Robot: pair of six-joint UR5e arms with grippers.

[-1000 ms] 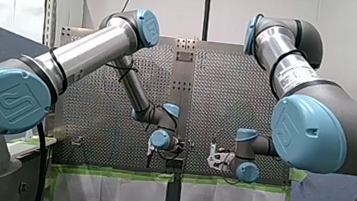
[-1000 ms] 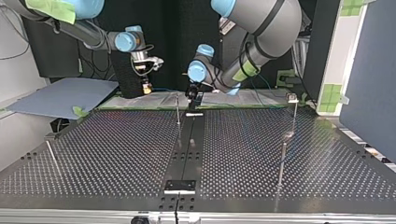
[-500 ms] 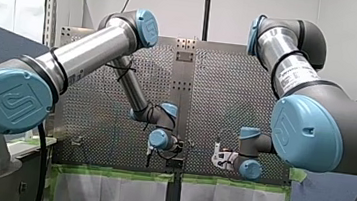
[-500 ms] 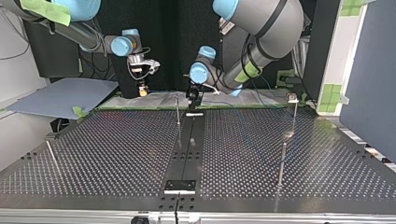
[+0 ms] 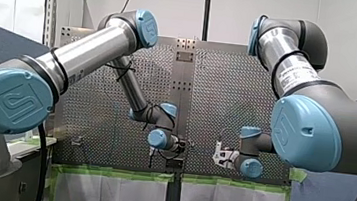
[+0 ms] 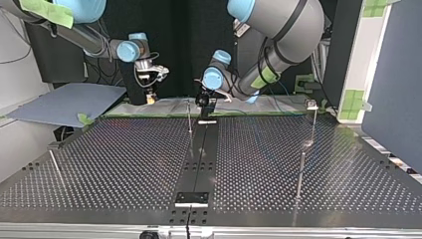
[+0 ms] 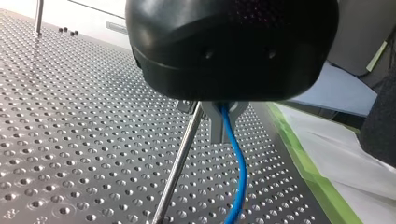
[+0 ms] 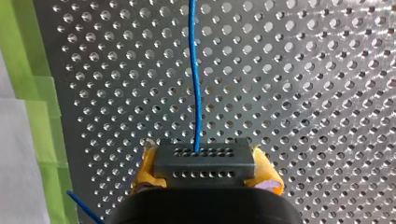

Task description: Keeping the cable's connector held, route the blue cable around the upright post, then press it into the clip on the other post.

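Note:
In the left wrist view my left gripper [image 7: 221, 122], black with metal fingers, is shut on the blue cable [image 7: 239, 175], which hangs down from it toward the perforated table. A thin upright post [image 7: 177, 170] stands right beside those fingers. In the right wrist view my right gripper [image 8: 205, 179], with yellow pads, is shut on the dark grey connector [image 8: 204, 163]; the blue cable [image 8: 196, 79] runs straight ahead from it. In the top view my left gripper [image 6: 204, 102] hangs by the middle post [image 6: 189, 118] and my right gripper [image 6: 150, 95] is left of it. A post with a clip [image 6: 312, 105] stands at that view's right.
Two more thin posts [image 6: 300, 172] [image 6: 55, 168] stand on the perforated table [image 6: 124, 159]. A black strip [image 6: 201, 154] runs down its middle. Green tape [image 8: 39, 116] edges the table beside my right gripper. A grey sheet [image 6: 67, 102] lies at the top view's left.
In the top view my right gripper has drifted slightly left and lower with the connector. My left gripper has shifted a little toward the camera beside the middle post. Both grips are unchanged.

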